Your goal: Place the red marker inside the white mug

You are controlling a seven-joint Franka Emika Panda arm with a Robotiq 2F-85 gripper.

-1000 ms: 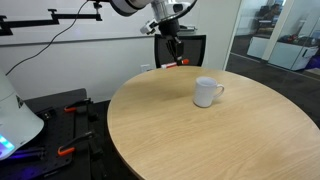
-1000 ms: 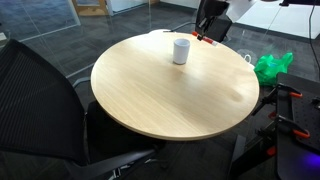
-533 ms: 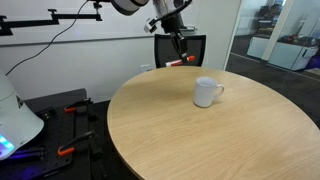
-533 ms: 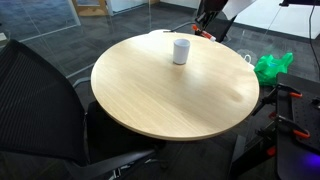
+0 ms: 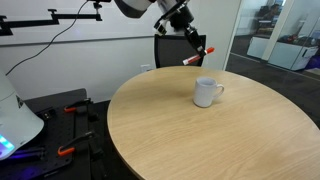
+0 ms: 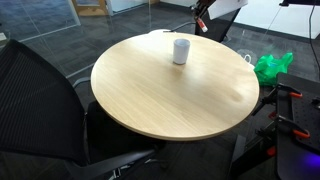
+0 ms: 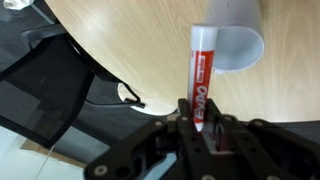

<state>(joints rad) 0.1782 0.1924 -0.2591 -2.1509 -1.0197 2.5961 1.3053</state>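
Note:
My gripper [image 5: 197,44] is shut on the red marker [image 7: 201,72], a slim red and white pen that sticks out from between the fingers [image 7: 200,118]. In an exterior view the marker [image 5: 199,53] hangs in the air up and behind the white mug [image 5: 207,92]. The mug stands upright on the round wooden table [image 5: 200,135], handle to one side. In the wrist view the mug's open mouth [image 7: 236,35] lies just past the marker's tip. The mug [image 6: 181,50] and the gripper [image 6: 204,14] also show in an exterior view.
A black office chair [image 6: 40,100] stands at the table's near side in an exterior view. Another dark chair [image 5: 170,48] is behind the table. A green bag [image 6: 272,66] lies on the floor. A cable hangs along the wall, and tools [image 5: 65,125] sit on a black stand beside the table.
My gripper has lifted the marker from near the table's far edge and carried it up and toward the mug. The mug has not moved.

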